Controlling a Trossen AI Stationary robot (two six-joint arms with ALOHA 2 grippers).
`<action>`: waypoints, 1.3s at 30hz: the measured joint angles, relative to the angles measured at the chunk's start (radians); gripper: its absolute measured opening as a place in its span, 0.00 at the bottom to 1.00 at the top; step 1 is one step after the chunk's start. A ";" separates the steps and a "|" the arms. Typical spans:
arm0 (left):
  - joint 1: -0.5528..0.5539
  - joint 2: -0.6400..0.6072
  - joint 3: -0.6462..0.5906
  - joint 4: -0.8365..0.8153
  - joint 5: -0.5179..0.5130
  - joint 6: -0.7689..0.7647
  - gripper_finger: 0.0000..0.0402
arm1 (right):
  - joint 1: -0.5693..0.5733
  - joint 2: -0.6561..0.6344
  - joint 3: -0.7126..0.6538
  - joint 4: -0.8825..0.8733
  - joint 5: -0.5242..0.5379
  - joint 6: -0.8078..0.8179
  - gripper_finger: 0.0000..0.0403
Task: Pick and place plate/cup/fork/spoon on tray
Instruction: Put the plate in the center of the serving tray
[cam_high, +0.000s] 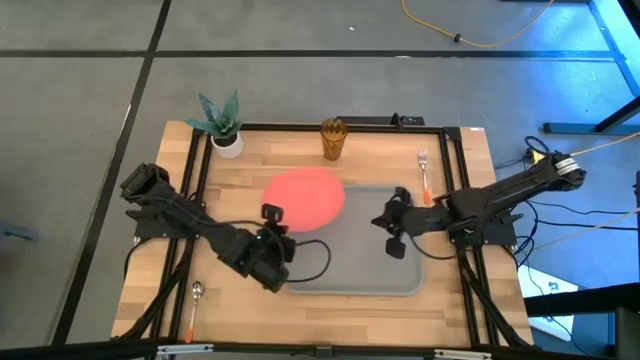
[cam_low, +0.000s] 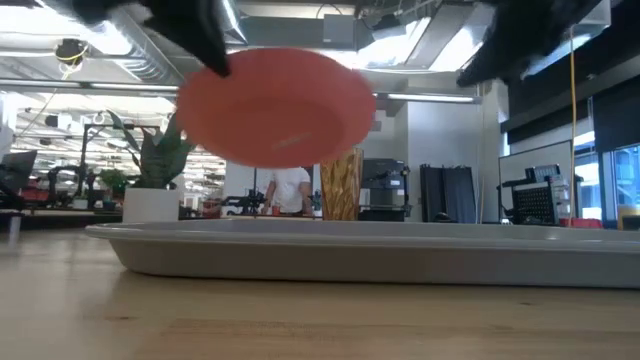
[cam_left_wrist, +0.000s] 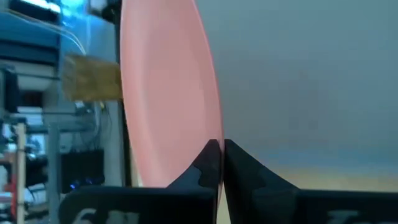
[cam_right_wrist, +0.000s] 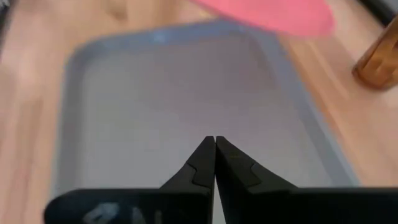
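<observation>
1. Two end effectors are over the tray. The left end effector (cam_high: 272, 222), at lower centre of the high view, has its fingers (cam_left_wrist: 208, 163) pinched together on the rim of the plate (cam_high: 304, 198).
2. The plate is held up off the tray, tilted, over the tray's upper left corner in the high view; in the low view it hangs clearly above the tray rim (cam_low: 300, 245).
3. The right end effector (cam_high: 392, 224) hovers over the right part of the tray with its fingers (cam_right_wrist: 205, 163) pressed together and nothing between them.
4. The tray (cam_high: 370, 275) lies on the table (cam_high: 450, 310) at centre of the high view, its inside bare.
5. The cup (cam_high: 333, 139) stands on the table near its top edge, above the tray and apart from it.
6. The fork (cam_high: 424, 175) lies at right of the tray, close to the right arm, handle pointing down the frame.
7. The spoon (cam_high: 194, 306) lies at lower left of the table, well apart from the tray.
8. A potted plant (cam_high: 224, 124) stands at the table's upper left corner.
</observation>
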 joint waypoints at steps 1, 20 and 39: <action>0.007 0.004 0.000 0.038 -0.005 0.042 0.00 | 0.006 -0.023 0.000 -0.001 0.009 -0.002 0.04; 0.108 0.235 -0.002 0.574 0.125 0.531 0.00 | 0.036 -0.132 0.001 -0.014 0.058 -0.042 0.04; 0.127 0.345 -0.001 0.675 0.304 0.501 0.00 | 0.036 -0.132 0.001 -0.015 0.058 -0.046 0.04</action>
